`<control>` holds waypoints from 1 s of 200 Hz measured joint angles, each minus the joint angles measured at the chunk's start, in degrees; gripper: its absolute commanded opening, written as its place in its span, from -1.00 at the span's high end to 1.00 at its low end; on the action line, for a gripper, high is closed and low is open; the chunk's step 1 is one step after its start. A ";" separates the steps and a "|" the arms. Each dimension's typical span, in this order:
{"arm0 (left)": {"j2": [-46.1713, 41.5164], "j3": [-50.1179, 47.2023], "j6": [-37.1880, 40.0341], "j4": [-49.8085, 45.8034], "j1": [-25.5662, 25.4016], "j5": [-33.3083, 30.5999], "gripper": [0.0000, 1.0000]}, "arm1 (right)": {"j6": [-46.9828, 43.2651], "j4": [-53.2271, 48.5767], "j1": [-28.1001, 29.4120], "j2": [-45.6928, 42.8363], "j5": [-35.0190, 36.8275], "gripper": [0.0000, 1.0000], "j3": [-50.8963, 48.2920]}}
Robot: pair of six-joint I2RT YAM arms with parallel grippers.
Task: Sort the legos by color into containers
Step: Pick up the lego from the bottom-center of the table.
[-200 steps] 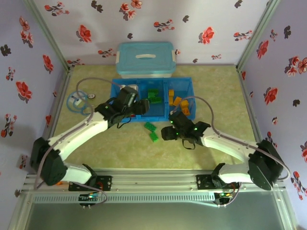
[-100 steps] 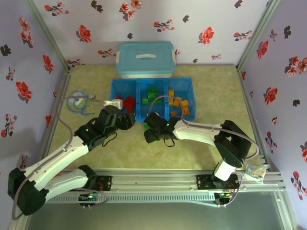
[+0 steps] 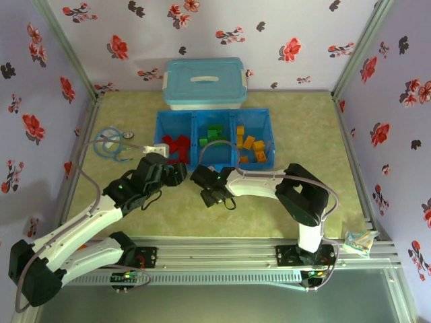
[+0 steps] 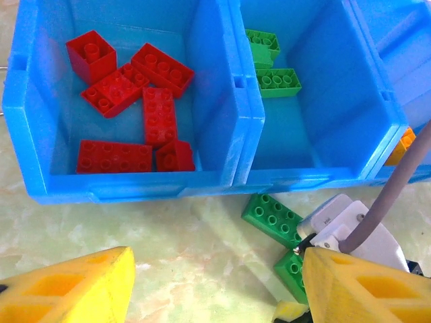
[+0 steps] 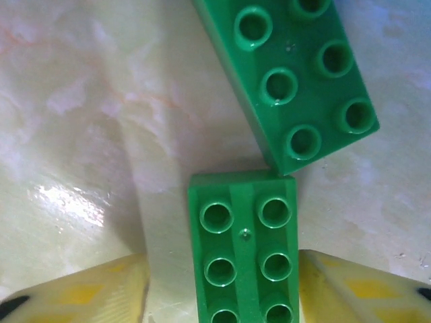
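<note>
The blue tray (image 3: 269, 128) holds red legos (image 3: 176, 143) in its left compartment, green legos (image 3: 214, 132) in the middle and orange legos (image 3: 250, 145) on the right. In front of the tray two green bricks lie on the table, touching at a corner: a far one (image 5: 289, 81) (image 4: 275, 219) and a near one (image 5: 246, 249) (image 4: 291, 268). My right gripper (image 5: 222, 296) (image 3: 207, 190) is open and straddles the near green brick, with a gap on its left side. My left gripper (image 4: 215, 296) (image 3: 178, 173) hangs open over bare table beside them.
A pale-blue lidded box (image 3: 204, 83) stands behind the tray. A coiled blue stethoscope lies at the left. A small packet (image 3: 357, 242) rests on the front rail at right. Flowered walls close in three sides.
My left gripper has drawn back from over the tray's left compartment to the table in front. My right gripper has swung left and come down over the two green bricks.
</note>
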 measured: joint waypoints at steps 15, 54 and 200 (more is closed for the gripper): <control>-0.11 -0.07 0.00 0.02 0.00 0.00 -0.32 | 0.09 -0.63 0.22 0.04 0.26 0.32 0.52; -1.11 -0.76 -0.02 -0.02 0.00 -0.42 -0.30 | -0.15 -1.86 0.59 0.02 1.25 0.48 2.47; -8.15 -4.83 -1.81 -2.43 -0.11 -0.83 -0.28 | -8.02 -8.17 -7.69 -7.39 8.92 0.44 17.40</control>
